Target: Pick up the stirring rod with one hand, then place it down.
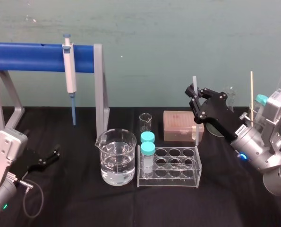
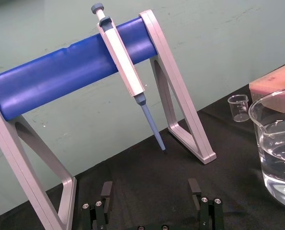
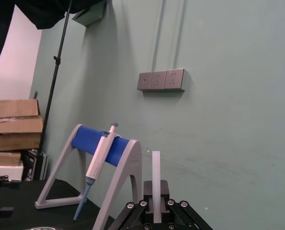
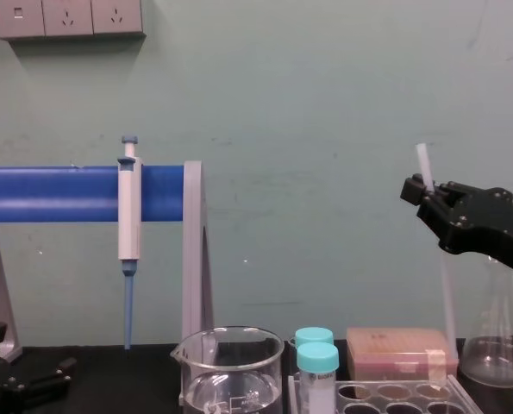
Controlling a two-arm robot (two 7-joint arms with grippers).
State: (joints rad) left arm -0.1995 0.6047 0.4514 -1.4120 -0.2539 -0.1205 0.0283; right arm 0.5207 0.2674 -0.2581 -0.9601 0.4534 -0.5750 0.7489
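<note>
Black-draped worktop (image 1: 74, 198) against a teal wall (image 1: 178, 38), sockets (image 4: 66, 17) high up. Right gripper (image 1: 195, 98) at far right, fingers closed on the stirring rod (image 1: 195, 132), held upright just behind the tube rack (image 1: 192, 182). Pick-up looks done; set-down not yet. Next: lower it clear of rack and beaker (image 1: 115, 156), then release. Left gripper (image 1: 48, 158) parked near left, fingers apart.

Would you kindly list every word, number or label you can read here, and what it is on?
White sticker behind the right gripper, which holds the stirring rod: too small to read.
Small beaker markings: too blurred to read.
Nothing else legible.
</note>
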